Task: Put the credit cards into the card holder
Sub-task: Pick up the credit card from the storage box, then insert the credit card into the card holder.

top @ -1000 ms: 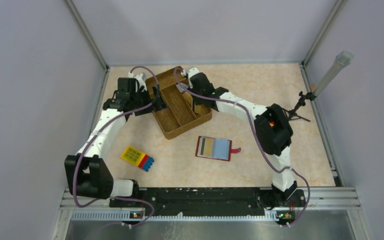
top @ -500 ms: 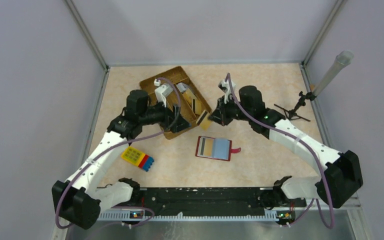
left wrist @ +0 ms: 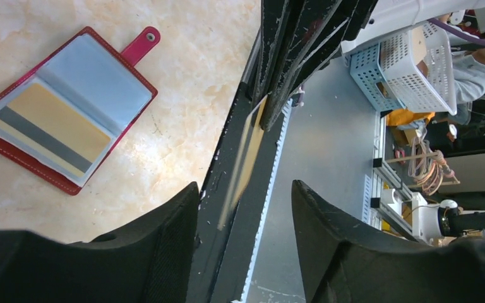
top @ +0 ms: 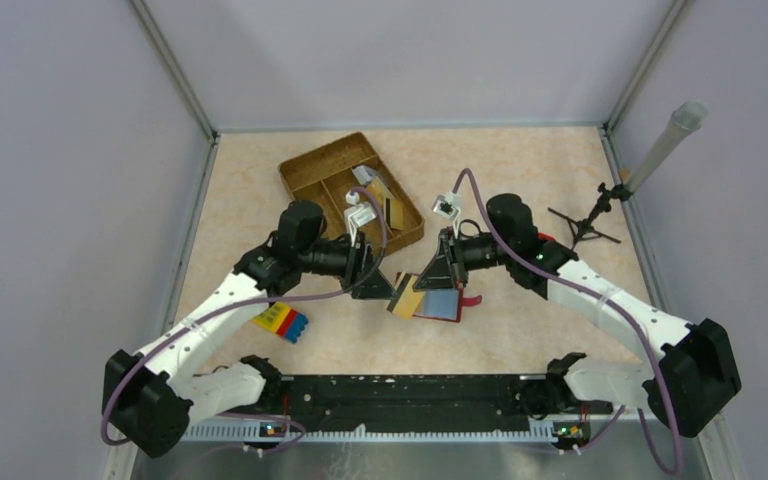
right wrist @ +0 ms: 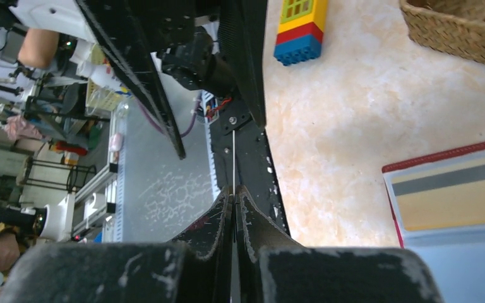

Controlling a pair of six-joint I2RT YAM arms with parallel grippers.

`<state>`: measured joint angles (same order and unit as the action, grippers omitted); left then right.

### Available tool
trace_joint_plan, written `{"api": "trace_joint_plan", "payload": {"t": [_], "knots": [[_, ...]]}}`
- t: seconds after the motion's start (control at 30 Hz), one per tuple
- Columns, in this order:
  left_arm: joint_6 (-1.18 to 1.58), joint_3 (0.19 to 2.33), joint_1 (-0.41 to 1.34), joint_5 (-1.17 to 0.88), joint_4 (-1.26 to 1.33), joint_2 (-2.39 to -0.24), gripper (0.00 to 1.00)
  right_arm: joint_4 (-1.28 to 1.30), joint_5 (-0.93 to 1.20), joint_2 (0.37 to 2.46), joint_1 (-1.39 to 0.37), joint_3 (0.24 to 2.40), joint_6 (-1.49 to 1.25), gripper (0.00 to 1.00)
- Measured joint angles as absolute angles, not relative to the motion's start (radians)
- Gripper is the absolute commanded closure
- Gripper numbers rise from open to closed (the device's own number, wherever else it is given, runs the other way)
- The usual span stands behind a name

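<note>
The red card holder (top: 444,301) lies open on the table, with a tan, grey-striped card in one clear pocket; it also shows in the left wrist view (left wrist: 63,120) and the right wrist view (right wrist: 455,196). My right gripper (top: 430,278) is shut on a tan-yellow credit card (top: 406,298) and holds it above the holder's left edge. The right wrist view shows that card edge-on (right wrist: 233,158) between the shut right gripper (right wrist: 233,192). My left gripper (top: 376,282) is open, facing the card; in its wrist view the card (left wrist: 246,151) stands between the open left gripper (left wrist: 245,189), untouched. More cards (top: 384,196) lie in the basket.
A woven brown basket (top: 310,172) stands at the back, also in the right wrist view (right wrist: 461,31). A yellow-red-blue toy block (top: 282,319) lies at the left, and shows in the right wrist view (right wrist: 297,28). A small black stand (top: 585,222) with a tube is at the right.
Both arms have swung from the basket toward the card holder. The right gripper has carried the tan-yellow card over the holder's left edge, and the left gripper now faces it, open.
</note>
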<state>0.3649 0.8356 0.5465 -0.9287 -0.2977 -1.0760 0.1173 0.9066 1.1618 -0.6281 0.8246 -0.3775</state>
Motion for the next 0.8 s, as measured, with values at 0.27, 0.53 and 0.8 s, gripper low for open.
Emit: {"api": "trace_joint_plan", "payload": {"t": [0.27, 0.53, 0.8], "knots": [[0.39, 0.834, 0.588, -0.932, -0.276, -1.103, 0.66, 0.08, 0.973, 1.162, -0.629, 0.825, -0.405, 1.0], [0.446, 0.805, 0.622, -0.957, -0.204, -1.112, 1.0, 0.077, 0.975, 1.168, -0.632, 0.825, -0.401, 1.0], [0.495, 0.756, 0.632, -0.937, -0.134, -1.124, 1.0, 0.126, 0.893, 1.182, -0.624, 0.823, -0.381, 0.38]]}}
